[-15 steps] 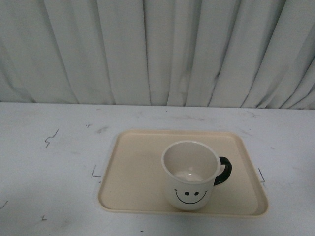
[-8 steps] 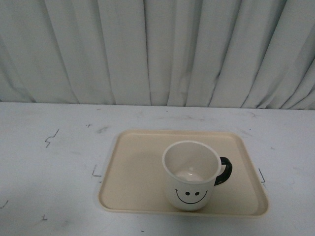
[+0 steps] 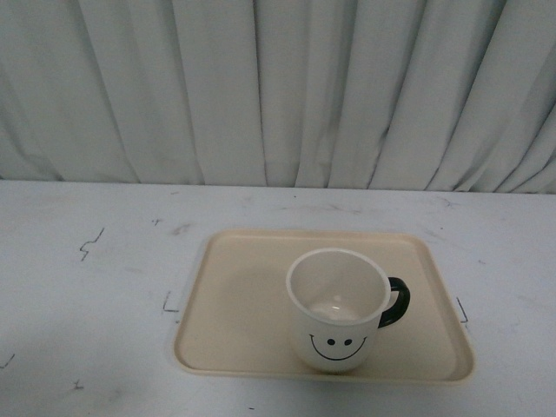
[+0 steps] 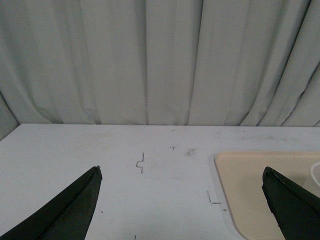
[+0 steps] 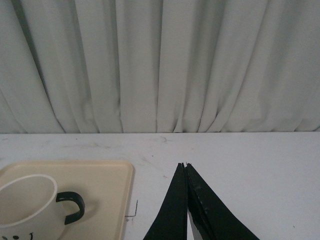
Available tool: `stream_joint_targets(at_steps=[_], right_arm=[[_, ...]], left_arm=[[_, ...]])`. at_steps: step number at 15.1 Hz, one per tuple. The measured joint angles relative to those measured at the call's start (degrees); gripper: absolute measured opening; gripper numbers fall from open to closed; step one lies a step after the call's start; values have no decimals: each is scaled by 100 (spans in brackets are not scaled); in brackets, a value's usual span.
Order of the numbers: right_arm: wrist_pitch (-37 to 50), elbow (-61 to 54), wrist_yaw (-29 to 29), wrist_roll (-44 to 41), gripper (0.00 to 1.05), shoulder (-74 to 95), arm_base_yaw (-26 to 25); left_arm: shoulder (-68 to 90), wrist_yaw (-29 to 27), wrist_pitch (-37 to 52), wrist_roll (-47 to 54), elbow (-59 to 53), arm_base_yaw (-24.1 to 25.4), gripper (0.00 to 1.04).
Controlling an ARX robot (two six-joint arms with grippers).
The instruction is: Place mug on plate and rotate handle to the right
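On the plate (image 3: 234,304) the mug (image 3: 337,308) stands upright, handle (image 3: 396,301) seemingly pointing right; both steps look finished. Left hand (image 4: 182,200) gapes released, right hand (image 5: 185,200) clenched, both clear; nothing remains but retreat.

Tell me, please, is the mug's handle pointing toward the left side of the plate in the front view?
No. The mug stands on the plate with its black handle sticking out to the right.

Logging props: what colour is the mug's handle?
Black; the handle shows best in the front view.
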Motion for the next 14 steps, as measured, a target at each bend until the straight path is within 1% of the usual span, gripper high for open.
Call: stream_joint_targets(at_steps=[4, 9, 10, 11, 13, 14], right_arm=[[-708, 0, 0, 0, 2, -719, -2], [-1390, 0, 0, 2, 2, -1342, -2], [-2262, 0, -11, 2, 2, -2046, 0], [-2140, 20, -11, 2, 2, -2186, 0], [-2221, 0, -13, 4, 2, -2192, 0], [-2234, 0, -13, 0, 25, -2194, 0]], left_arm=[[0, 2, 0, 0, 0, 2, 98], [0, 2, 0, 0, 0, 0, 98], [0, -4, -2, 0, 0, 2, 98], [0, 2, -2, 0, 0, 2, 98], [0, -2, 0, 0, 0, 0, 98], [0, 0, 0, 0, 0, 2, 98]])
